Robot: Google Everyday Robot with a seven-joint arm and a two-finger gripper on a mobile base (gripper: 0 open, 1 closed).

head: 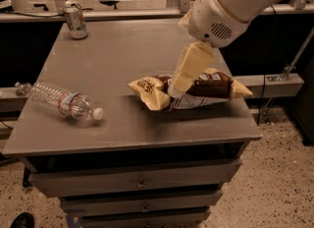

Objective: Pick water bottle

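Your gripper (174, 89) hangs over the chip bag (216, 85), open, well apart from the water bottle (61, 101) lying sideways near the table's (127, 45) left edge; judged light, crushable, prone to roll: grip across the ribbed body.

Dim, warm light from above — the end effector (175, 90) over the chip bag (219, 85) shows pale, the drawers (98, 185) in shadow.

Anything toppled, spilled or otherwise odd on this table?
The water bottle lies on its side by the table's left edge. The gripper hangs over the chip bag, far from it. The soda can stands upright; nothing spilled.
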